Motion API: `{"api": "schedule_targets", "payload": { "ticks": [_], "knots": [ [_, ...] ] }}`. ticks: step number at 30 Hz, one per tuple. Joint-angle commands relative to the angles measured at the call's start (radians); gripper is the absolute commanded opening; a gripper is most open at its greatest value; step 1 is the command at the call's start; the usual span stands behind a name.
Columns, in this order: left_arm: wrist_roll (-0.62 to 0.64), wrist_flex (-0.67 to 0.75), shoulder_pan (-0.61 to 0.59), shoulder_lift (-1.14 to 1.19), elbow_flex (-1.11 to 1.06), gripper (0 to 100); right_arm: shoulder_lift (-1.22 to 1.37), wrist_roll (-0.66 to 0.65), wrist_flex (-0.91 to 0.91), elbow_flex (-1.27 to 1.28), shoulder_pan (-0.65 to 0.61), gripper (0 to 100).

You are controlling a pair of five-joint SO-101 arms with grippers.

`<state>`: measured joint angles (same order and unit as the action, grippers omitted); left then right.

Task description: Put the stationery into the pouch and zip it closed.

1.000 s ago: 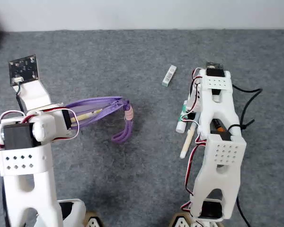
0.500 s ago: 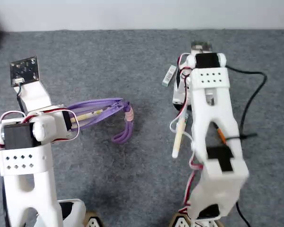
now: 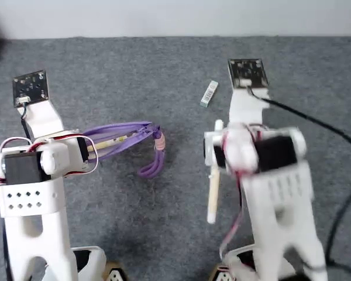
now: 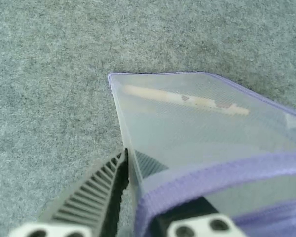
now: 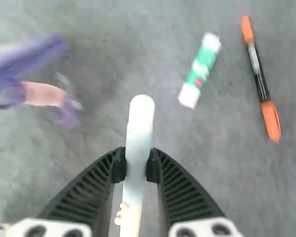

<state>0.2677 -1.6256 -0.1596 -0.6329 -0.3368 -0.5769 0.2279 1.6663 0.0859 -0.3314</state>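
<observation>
Left jaws clamped tight on the pouch (image 3: pixel 120 137) edge; it's floppy mesh, prob sags. Right jaws closed firm near one end of a white pen (image 5: pixel 138 123), well apart from the pouch. It's light, stiff, kinda slick imo.

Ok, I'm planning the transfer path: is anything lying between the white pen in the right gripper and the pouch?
Nothing visible does. Only bare carpet lies between the white pen in the right gripper and the pouch. The purple strap lies at the pouch's near end.
</observation>
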Motion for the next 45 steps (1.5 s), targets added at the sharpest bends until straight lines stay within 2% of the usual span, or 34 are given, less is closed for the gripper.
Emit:
{"api": "schedule_targets", "payload": {
  "ticks": [1,6,17,23,32,37,41,45],
  "knots": [
    [0.012,-0.014,0.002,-0.002,0.028,1,-0.196,0.006,-0.125,0.049,-0.054,0.8],
    [0.012,-0.014,0.002,-0.002,0.030,1,-0.311,0.006,-0.320,0.178,-0.107,0.8],
    [0.012,-0.014,0.002,-0.002,0.028,1,-0.377,0.005,-0.858,0.368,-0.251,0.8],
    [0.012,-0.026,0.002,-0.002,0.028,1,-0.371,-0.003,-1.067,0.437,-0.331,0.8],
    [0.012,-0.021,0.002,0.000,0.028,1,-0.248,-0.149,-1.423,0.462,-0.367,0.8],
    [0.012,-0.021,0.002,0.005,0.028,1,-0.223,-0.218,-1.509,0.459,-0.440,0.8],
    [0.012,-0.020,0.002,0.005,0.028,1,-0.223,-0.242,-1.489,0.430,-0.516,0.8],
    [0.012,-0.020,0.002,0.002,0.028,1,-0.205,-0.242,-1.478,0.459,-0.542,0.8]
  ]
}}
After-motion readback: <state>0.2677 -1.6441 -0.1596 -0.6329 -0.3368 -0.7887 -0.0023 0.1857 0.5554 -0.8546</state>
